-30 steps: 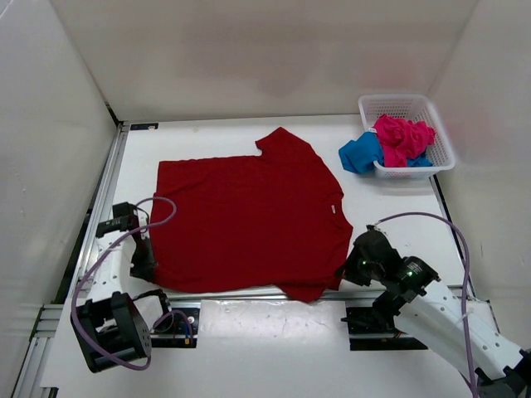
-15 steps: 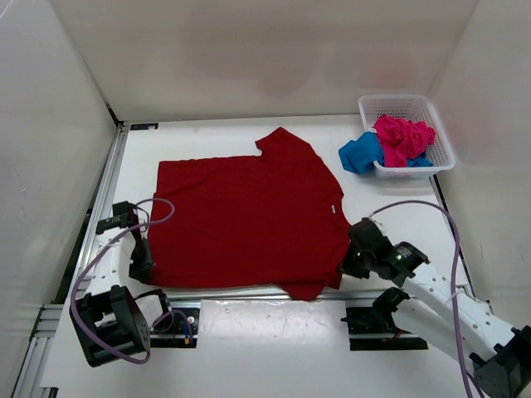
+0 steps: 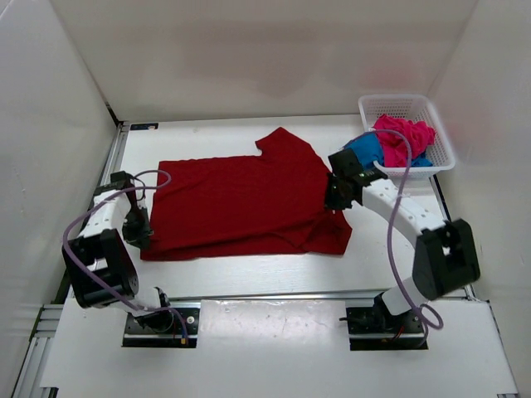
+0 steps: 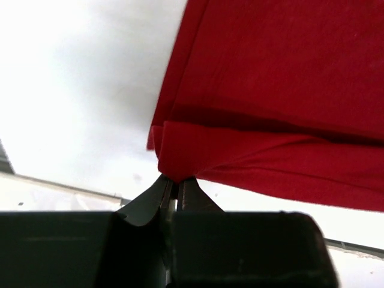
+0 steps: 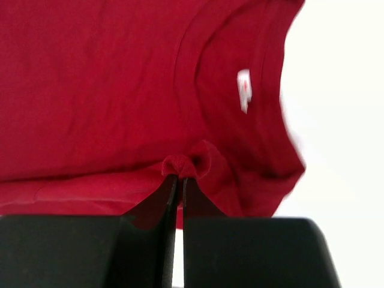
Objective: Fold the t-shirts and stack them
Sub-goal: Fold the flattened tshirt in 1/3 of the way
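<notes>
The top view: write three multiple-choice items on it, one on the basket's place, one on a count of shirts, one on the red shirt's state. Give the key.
1. Where does the white basket stand?
A. At the far right corner of the table
B. At the near left corner
C. On the red shirt

2. How many shirts are in or hanging from the basket?
A. One
B. Two
C. Three

3. What state is the dark red t-shirt in?
A. Spread flat, untouched
B. Near part folded over itself, pinched at both ends
C. Balled up in the basket

Key: 1 A, it sits against the far right edge. 2 B, a pink shirt and a blue shirt show there. 3 B, the left gripper and right gripper are each shut on a bunch of red cloth.
</notes>
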Robot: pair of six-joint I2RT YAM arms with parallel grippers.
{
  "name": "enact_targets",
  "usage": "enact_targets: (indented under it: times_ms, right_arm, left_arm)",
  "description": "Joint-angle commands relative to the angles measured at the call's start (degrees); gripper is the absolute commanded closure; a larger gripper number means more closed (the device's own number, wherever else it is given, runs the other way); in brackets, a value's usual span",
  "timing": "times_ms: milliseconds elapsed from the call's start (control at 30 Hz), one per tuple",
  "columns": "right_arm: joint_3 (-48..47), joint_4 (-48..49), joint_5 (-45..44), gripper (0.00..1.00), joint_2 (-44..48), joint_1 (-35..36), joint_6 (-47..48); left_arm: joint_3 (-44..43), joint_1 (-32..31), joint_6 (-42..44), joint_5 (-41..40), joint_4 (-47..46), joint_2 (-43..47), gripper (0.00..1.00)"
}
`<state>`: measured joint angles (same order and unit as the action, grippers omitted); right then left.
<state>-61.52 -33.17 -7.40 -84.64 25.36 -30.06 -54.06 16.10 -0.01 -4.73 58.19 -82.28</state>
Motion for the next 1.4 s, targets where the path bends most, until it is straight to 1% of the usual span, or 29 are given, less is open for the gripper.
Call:
enact_targets:
  times_ms: [0, 167, 267, 300, 367, 567, 800, 900, 1033, 1067, 1100, 1133, 1167, 1200, 1233, 1267, 1300, 1333, 1367]
  right_arm:
    - [-5.27, 1.79, 0.46, 1.0, -4.38, -1.63, 6.85]
    - [-10.19, 2.32, 1.69, 1.0, -10.53, -2.86, 7.56]
    - [-11.26, 1.79, 1.69, 1.0, -13.18, -4.0, 8.09]
    - [-11.87, 1.79, 1.69, 1.0, -13.18, -4.01, 8.09]
    - [-11.87, 1.79, 1.69, 1.0, -13.88, -5.06, 8.09]
    - [-11.87, 1.26, 2.74, 1.0, -14.41, -6.91, 7.56]
    - [-15.3, 0.21, 3.36, 1.0, -17.14, -7.44, 7.56]
    - [-15.92, -0.31, 3.97, 1.0, -18.45, -7.44, 8.09]
    - [-17.06, -0.85, 3.97, 1.0, -20.38, -7.44, 8.09]
    - [-18.45, -1.37, 3.45, 1.0, -20.39, -7.44, 8.09]
    - [-19.25, -1.37, 3.44, 0.94, -21.17, -7.44, 7.48]
    - [-20.13, -2.68, 4.05, 0.77, -22.31, -7.96, 7.48]
    - [-21.18, -3.3, 4.06, 0.73, -22.93, -7.96, 7.48]
    - [-23.62, -3.92, 4.06, 0.72, -23.46, -8.48, 7.48]
    - [-24.78, -5.14, 4.06, 0.67, -24.25, -8.49, 6.87]
    - [-25.92, -5.15, 4.06, 0.62, -24.26, -8.49, 6.86]
    - [-27.76, -5.94, 4.06, 0.58, -24.26, -9.01, 6.86]
    - [-28.56, -6.55, 3.54, 0.55, -24.26, -9.02, 6.86]
    - [-29.18, -6.56, 3.53, 0.52, -24.26, -9.02, 6.86]
  left_arm:
    - [-2.36, -0.37, 0.01, 1.83, -2.64, -1.39, 0.9]
    - [-3.94, -1.94, 0.01, 2.36, -4.4, -4.46, 0.9]
    - [-4.56, -2.56, 0.01, 2.36, -4.93, -6.04, 0.9]
    - [-4.56, -2.56, 0.01, 2.36, -5.45, -6.57, 0.9]
    - [-5.09, -3.17, 0.01, 2.36, -5.98, -6.58, 0.86]
    - [-6.14, -3.71, 0.01, 2.36, -7.74, -8.16, 0.86]
    - [-8.6, -4.23, 0.01, 2.97, -9.5, -9.92, 0.86]
    - [-9.92, -4.94, 0.01, 2.45, -9.5, -12.2, 0.86]
    - [-11.59, -4.94, 0.01, 1.92, -10.03, -14.14, 0.76]
    - [-12.64, -4.94, 0.01, 1.4, -10.03, -15.53, 0.68]
    - [-13.43, -4.94, 0.01, 1.39, -10.03, -16.15, 0.65]
    - [-14.31, -4.94, 0.01, -0.44, -10.03, -16.77, 0.64]
    - [-15.36, -4.94, 0.01, -1.5, -10.03, -17.38, 0.63]
    - [-17.89, -4.94, 0.01, -2.73, -10.03, -18.52, 0.54]
    - [-19.4, -4.94, 0.01, -3.78, -10.03, -18.53, 0.45]
    - [-20.89, -4.15, 0.01, -5.62, -10.03, -19.14, 0.38]
    - [-23.95, -3.01, 0.01, -5.64, -10.03, -19.15, 0.34]
    - [-25.46, -2.22, 0.01, -5.64, -10.03, -19.15, 0.25]
    - [-26.87, -1.43, 0.01, -5.64, -9.51, -19.15, 0.21]
